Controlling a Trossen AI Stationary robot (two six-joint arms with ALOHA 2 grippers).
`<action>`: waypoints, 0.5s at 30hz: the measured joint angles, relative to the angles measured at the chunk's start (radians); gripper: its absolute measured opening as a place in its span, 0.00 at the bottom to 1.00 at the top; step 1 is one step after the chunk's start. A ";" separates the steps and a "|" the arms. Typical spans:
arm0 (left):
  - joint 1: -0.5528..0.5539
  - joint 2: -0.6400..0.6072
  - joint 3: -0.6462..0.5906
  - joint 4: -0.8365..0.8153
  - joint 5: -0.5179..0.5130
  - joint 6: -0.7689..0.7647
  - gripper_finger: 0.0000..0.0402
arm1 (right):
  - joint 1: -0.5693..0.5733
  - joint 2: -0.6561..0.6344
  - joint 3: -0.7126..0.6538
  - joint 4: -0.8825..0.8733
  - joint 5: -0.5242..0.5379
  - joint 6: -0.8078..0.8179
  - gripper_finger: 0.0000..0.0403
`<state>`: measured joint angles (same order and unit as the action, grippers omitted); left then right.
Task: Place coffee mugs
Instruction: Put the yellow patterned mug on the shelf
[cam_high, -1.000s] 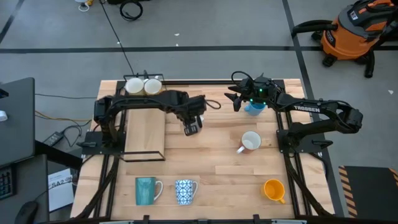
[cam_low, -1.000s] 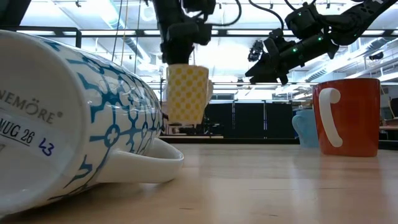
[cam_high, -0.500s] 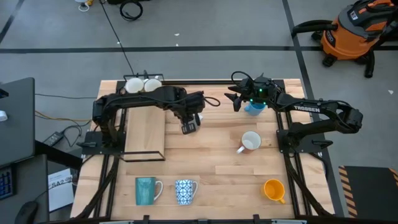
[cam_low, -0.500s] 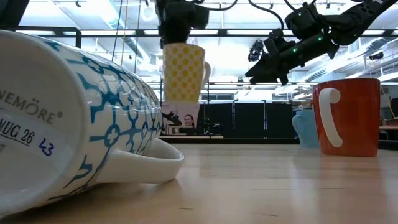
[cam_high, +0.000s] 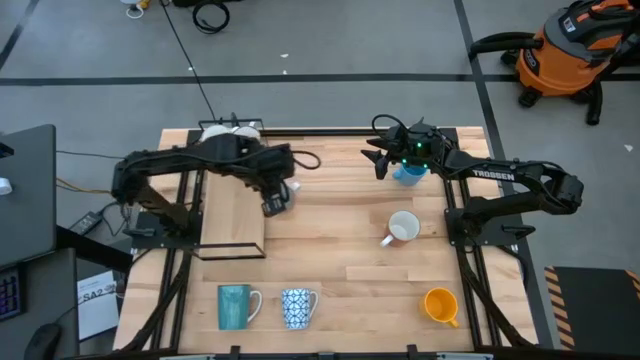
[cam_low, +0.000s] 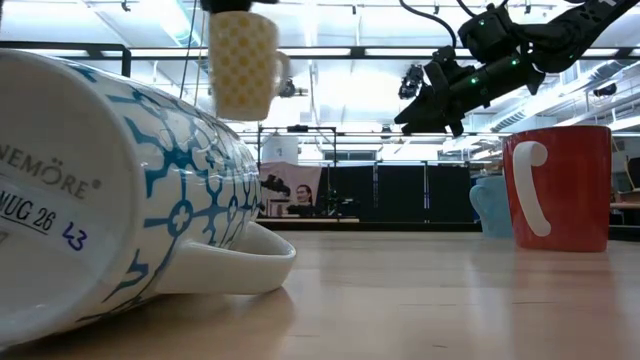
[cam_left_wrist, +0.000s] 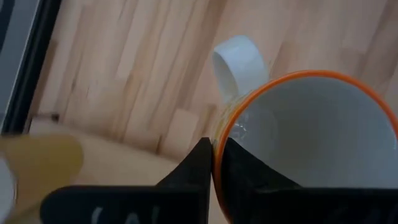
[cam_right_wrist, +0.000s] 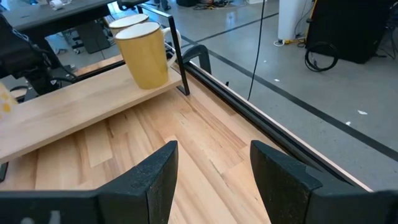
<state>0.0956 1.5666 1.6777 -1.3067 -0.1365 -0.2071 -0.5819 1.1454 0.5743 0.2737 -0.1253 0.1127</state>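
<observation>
Yellow-checked mug (cam_low: 243, 62) — white handle, orange rim — pinched by the left gripper (cam_left_wrist: 211, 163); right gripper (cam_right_wrist: 213, 163) gapes.

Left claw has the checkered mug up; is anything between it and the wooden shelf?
Nothing visible. The left claw holds the checkered mug in the air beside the wooden shelf; the two mugs on it stand at its far end.

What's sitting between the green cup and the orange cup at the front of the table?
In the high view, the blue-and-white patterned ceramic mug lies between the teal ceramic mug and the orange ceramic mug, close beside the teal one; then bare wood.
</observation>
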 joint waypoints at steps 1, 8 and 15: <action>0.000 -0.026 -0.031 0.000 -0.001 -0.021 0.08 | 0.000 0.000 0.000 0.000 0.000 0.000 0.51; 0.000 -0.225 -0.270 0.018 -0.001 -0.151 0.07 | 0.000 0.000 0.000 0.000 0.000 0.000 0.51; 0.000 -0.390 -0.469 0.058 -0.001 -0.253 0.07 | 0.000 0.000 0.000 0.000 0.000 0.000 0.51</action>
<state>0.0959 1.1769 1.2087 -1.2486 -0.1373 -0.4599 -0.5819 1.1454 0.5743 0.2737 -0.1253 0.1131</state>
